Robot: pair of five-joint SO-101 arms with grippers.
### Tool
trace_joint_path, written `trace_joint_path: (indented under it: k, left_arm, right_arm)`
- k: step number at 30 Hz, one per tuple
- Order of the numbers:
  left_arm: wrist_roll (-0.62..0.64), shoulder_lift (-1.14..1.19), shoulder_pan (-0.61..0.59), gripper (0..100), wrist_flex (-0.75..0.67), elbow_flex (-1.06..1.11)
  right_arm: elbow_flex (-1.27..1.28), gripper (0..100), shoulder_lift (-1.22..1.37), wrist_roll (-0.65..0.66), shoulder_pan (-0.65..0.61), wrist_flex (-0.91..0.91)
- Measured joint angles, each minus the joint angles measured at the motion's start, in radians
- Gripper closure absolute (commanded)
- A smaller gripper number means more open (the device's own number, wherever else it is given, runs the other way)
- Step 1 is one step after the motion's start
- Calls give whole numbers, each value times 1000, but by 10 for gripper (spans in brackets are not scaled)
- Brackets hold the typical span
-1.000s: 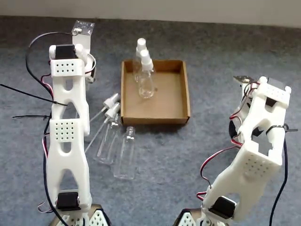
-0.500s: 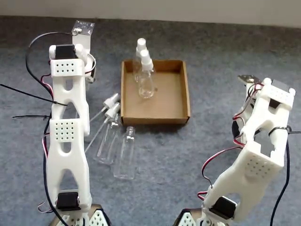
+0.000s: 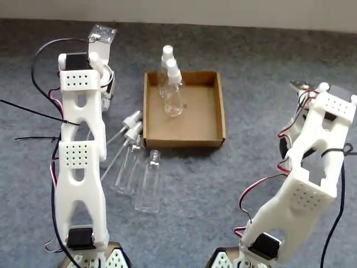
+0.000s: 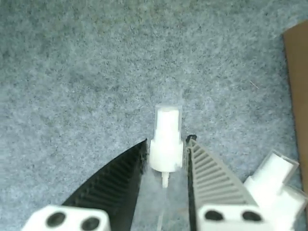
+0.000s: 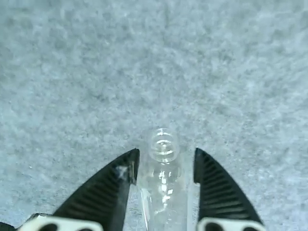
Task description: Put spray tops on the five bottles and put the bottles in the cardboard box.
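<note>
Spray top (image 4: 166,127) between open jaws of left gripper (image 4: 167,141), open-necked bottle (image 5: 163,190) between open jaws of right gripper (image 5: 166,152) — well apart, upper left versus right edge of high view.

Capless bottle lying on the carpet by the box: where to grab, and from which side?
Probably mid-body of the capless bottle, from straight above, closing across its width: it lies flat with the neck toward the box, and another lying bottle crowds one flank.
</note>
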Motion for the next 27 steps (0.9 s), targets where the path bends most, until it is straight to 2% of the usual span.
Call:
trace_joint_path:
  k: [4, 9, 14, 20, 23, 27]
  left_arm:
    - [0, 0, 2, 868, 0, 0]
    - [0, 0, 18, 868, 0, 0]
    - [0, 0, 20, 868, 0, 0]
    - [0, 0, 21, 868, 0, 0]
    - [0, 0, 21, 868, 2, 14]
    - [-2, 0, 21, 867, 2, 60]
  right_arm:
    - [-87, 733, 0, 0, 6, 21]
    - [-43, 733, -9, 41, 34, 25]
    - [242, 733, -203, 127, 46, 14]
    - [723, 733, -555, 143, 44, -244]
    - [876, 733, -572, 118, 43, -367]
    - [875, 733, -488, 92, 40, -411]
